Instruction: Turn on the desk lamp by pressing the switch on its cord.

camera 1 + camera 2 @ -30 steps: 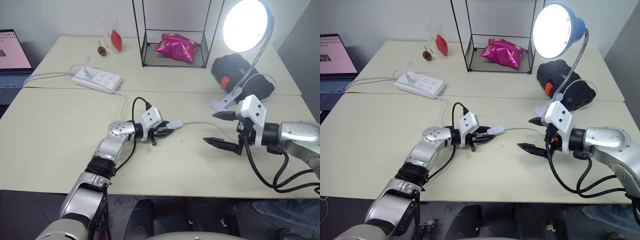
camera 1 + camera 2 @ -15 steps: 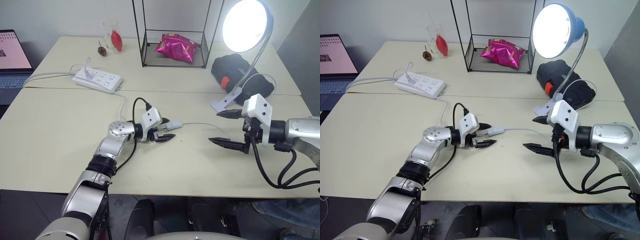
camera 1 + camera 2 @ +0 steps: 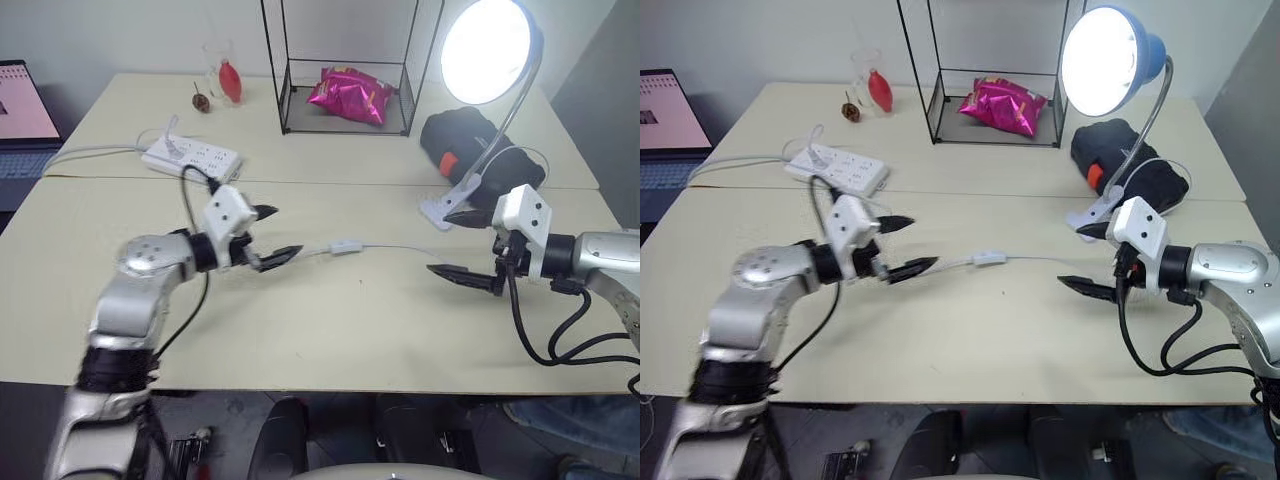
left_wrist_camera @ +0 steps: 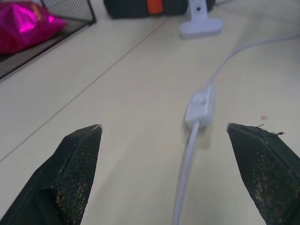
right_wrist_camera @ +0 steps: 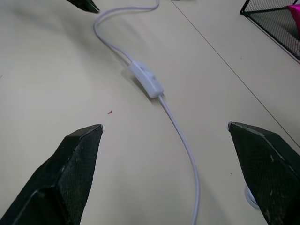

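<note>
Desk lamp [image 3: 1105,62]: clip-on type, blue-rimmed round shade, bulb lit and glaring, silver gooseneck running down to a white clamp base just behind the right gripper [image 3: 1092,262]. Switch [image 3: 987,259]: small white inline rocker, lying flat on the cream table [image 3: 970,340] roughly midway between the two grippers, nearer the left gripper's [image 3: 902,246] tips and ahead of them, touching neither. Cord [image 3: 400,248]: thin white wire, leaving the switch toward the left gripper on one side and curving toward the lamp base on the other. Left gripper: a second ago pinched shut on the switch; now jaws spread wide with nothing between them, arm drawn back and up toward the robot's left, so the switch sits clear in front of its open fingers [image 4: 77,164]. Right gripper: jaws likewise wide apart and holding nothing, shifted slightly outward, the switch well ahead of its tips. Status: with the bulb shining and the pinch released, the press reads as done; judged essentially complete, only clearing the arms remaining. Other items, beyond both grippers: white power strip [image 3: 191,158], wire-frame stand holding a pink snack bag [image 3: 349,95], black pouch [image 3: 478,145] behind the clamp, laptop [image 3: 22,105] at the far left edge.
</note>
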